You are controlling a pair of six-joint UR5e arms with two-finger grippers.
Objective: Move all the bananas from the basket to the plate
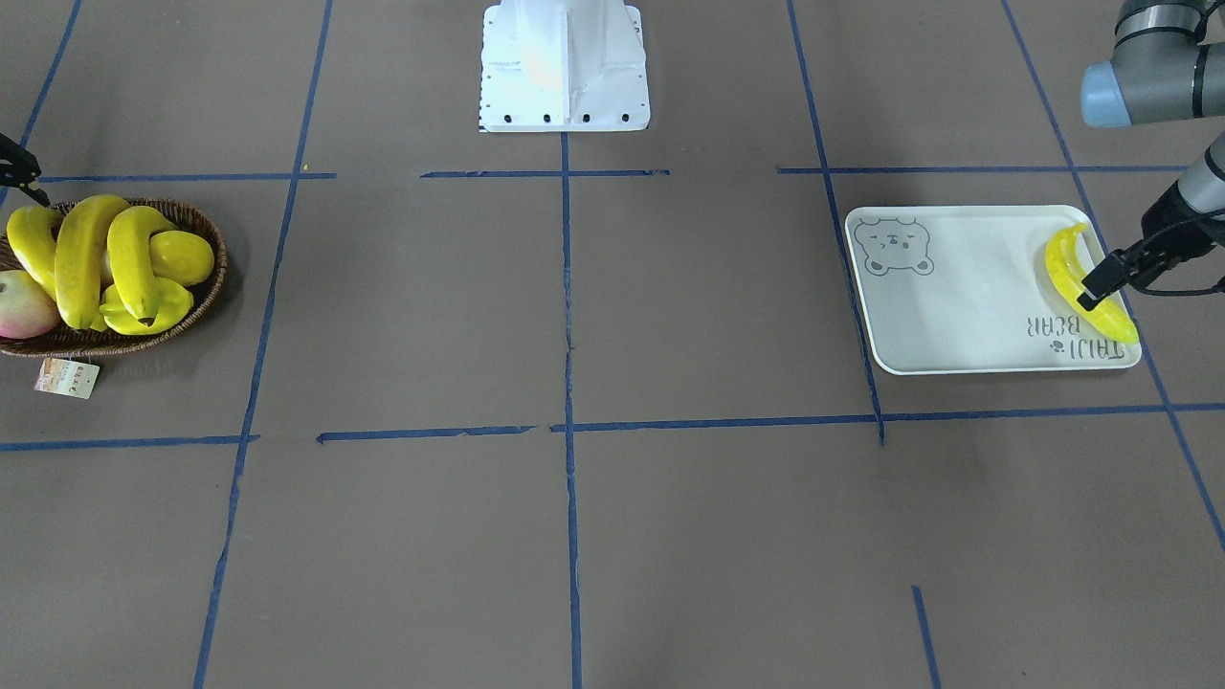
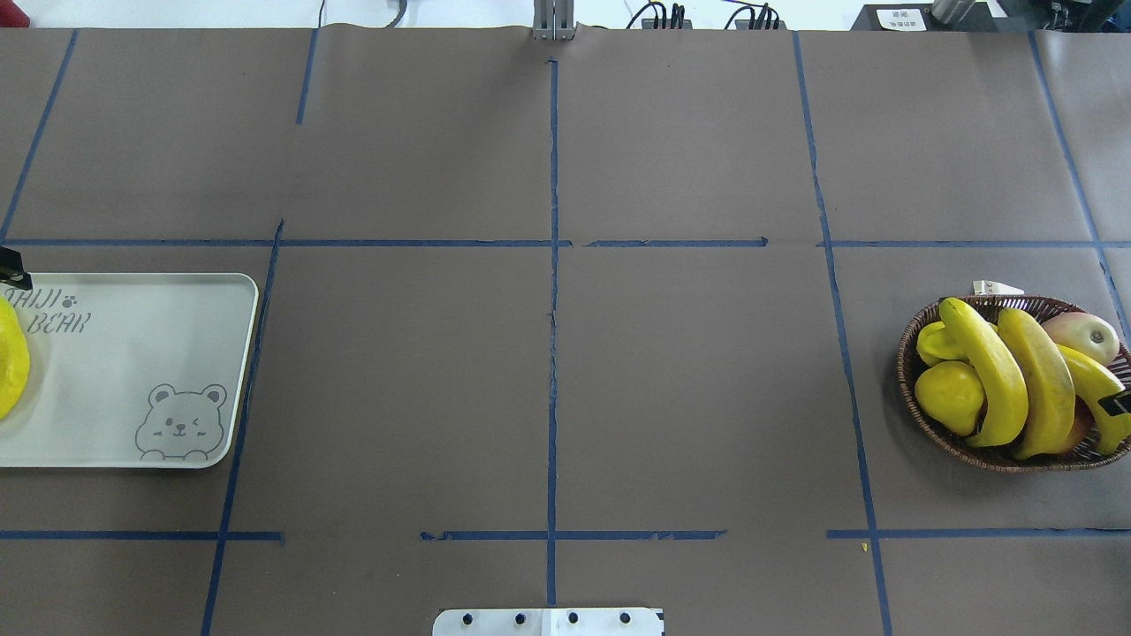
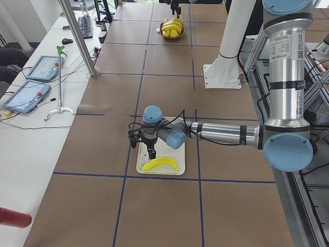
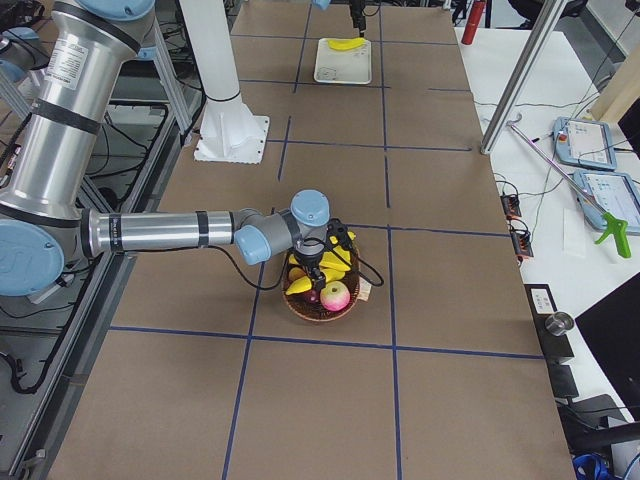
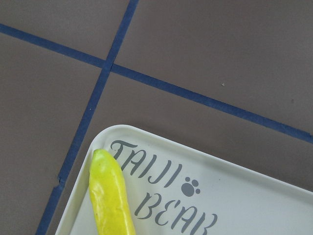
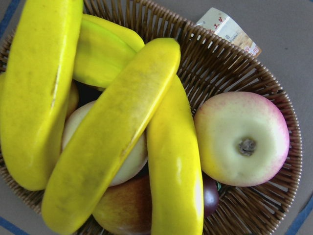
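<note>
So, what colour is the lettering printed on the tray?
Grey lettering on the pale tray; clearest in the left wrist view.

A pale grey-white rectangular plate [image 1: 957, 316], printed with a bear face and "BEAR" lettering, is set flat near the desk's left edge. One glossy yellow curved banana [image 1: 1057, 260] is laid flat in it, along the short side nearest that edge, beside the lettering. Three more bananas [image 2: 990, 371] are piled side by side, partly overlapping, in a brown wicker basket [image 2: 905, 375] near the desk's right edge.
</note>
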